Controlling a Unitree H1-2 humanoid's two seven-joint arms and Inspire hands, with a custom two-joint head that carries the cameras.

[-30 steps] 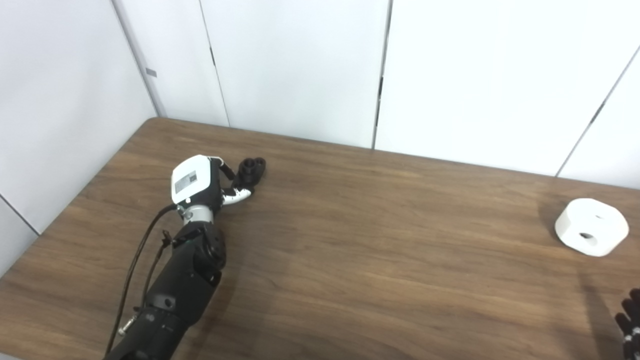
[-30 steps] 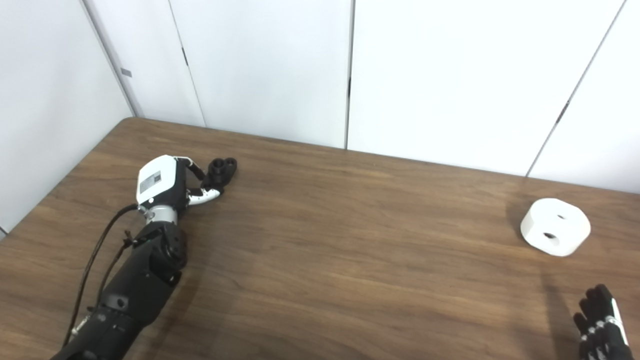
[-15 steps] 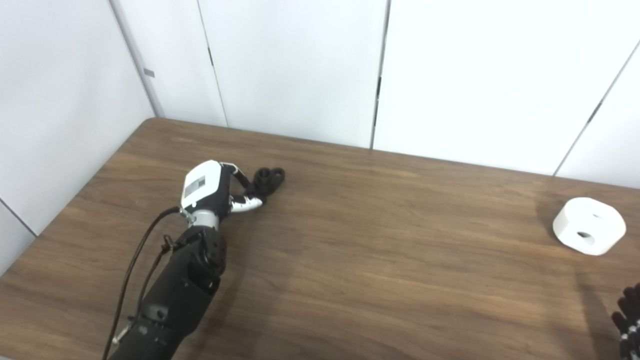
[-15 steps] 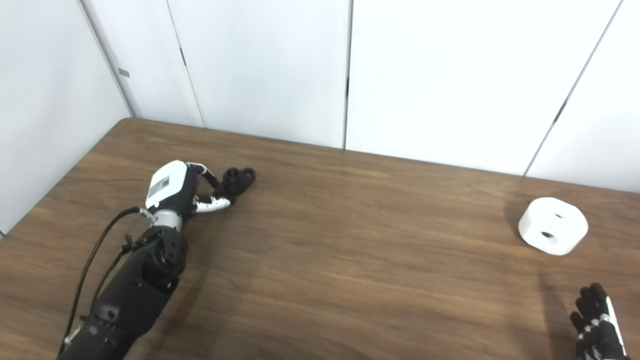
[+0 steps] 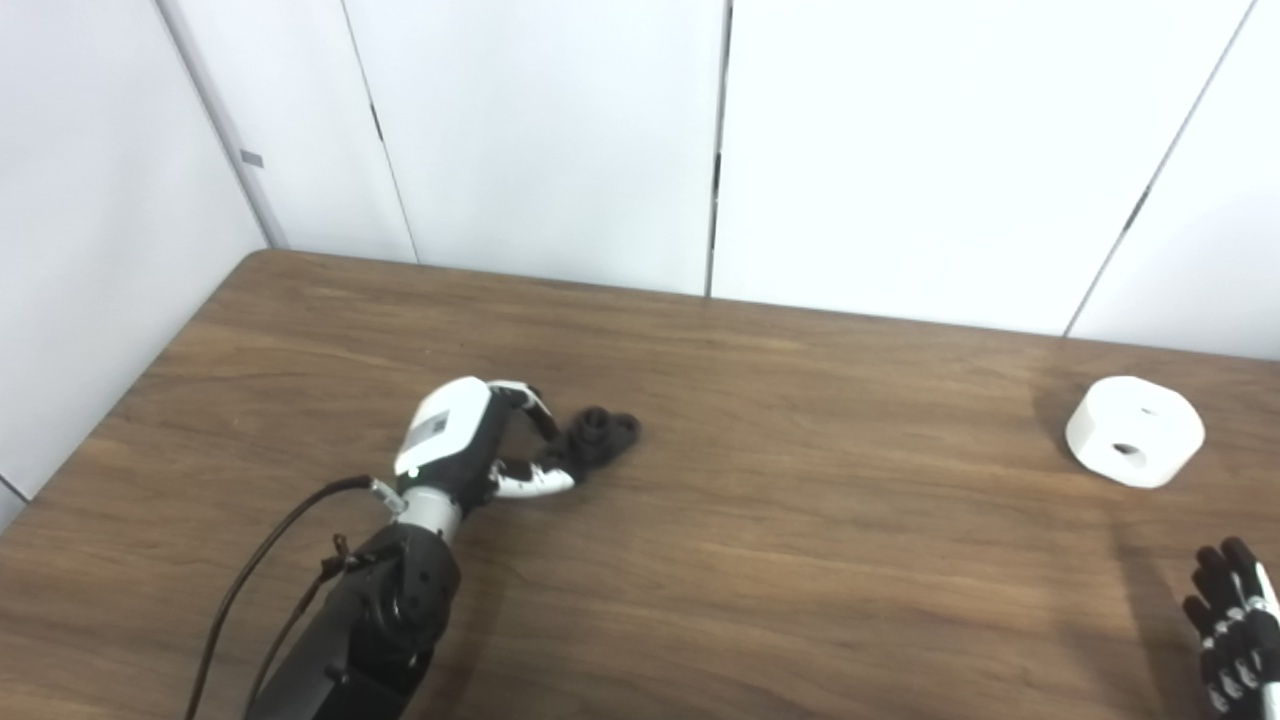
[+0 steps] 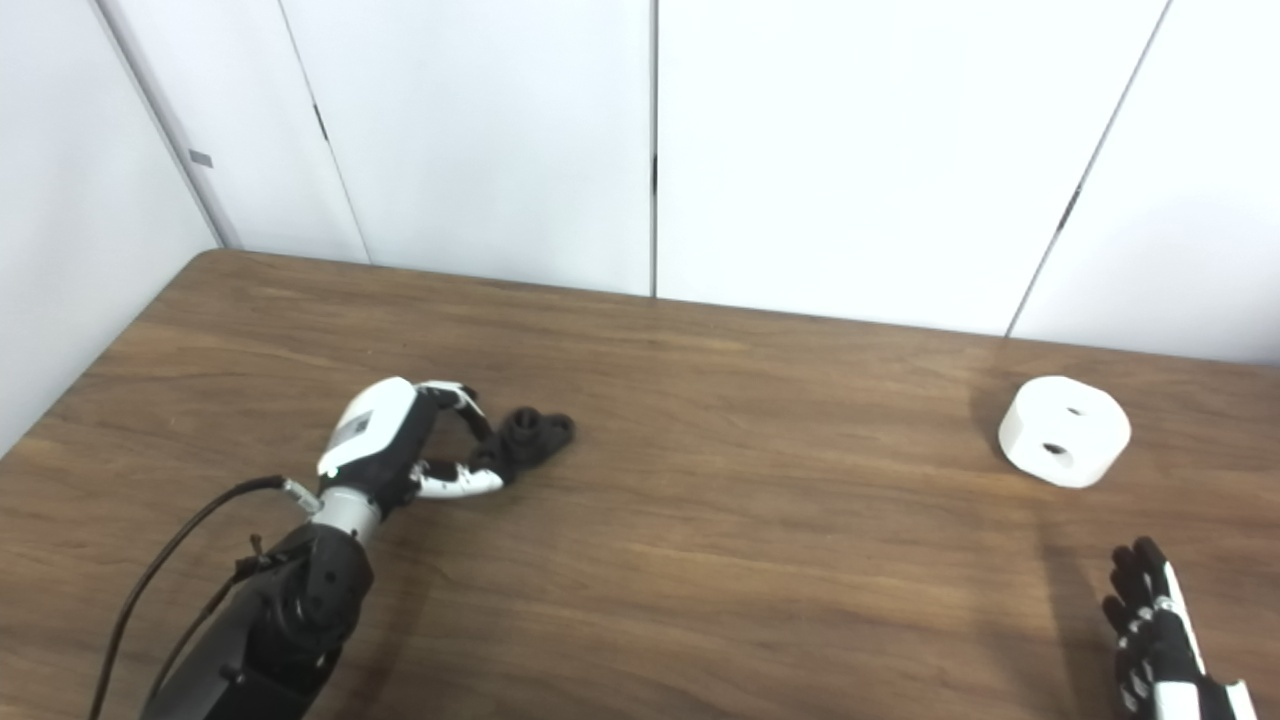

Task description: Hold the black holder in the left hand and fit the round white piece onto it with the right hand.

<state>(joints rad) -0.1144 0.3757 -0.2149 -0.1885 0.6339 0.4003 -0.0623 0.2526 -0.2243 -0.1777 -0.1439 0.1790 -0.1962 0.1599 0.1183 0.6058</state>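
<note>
My left hand [image 6: 400, 450] pinches black holder [image 6: 530, 433] at fingertips, over brown table [image 6: 700, 560]. Round white piece [image 6: 1064, 431] sits far right. My right hand [image 6: 1155, 630] low at corner, fingers spread, holding nothing.

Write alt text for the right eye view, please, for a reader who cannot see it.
The robot's left hand grips a small black holder on a brown wooden table. A round white piece with two holes sits far off at the right, untouched. The right hand, fingers spread and empty, shows near the bottom right corner.
</note>
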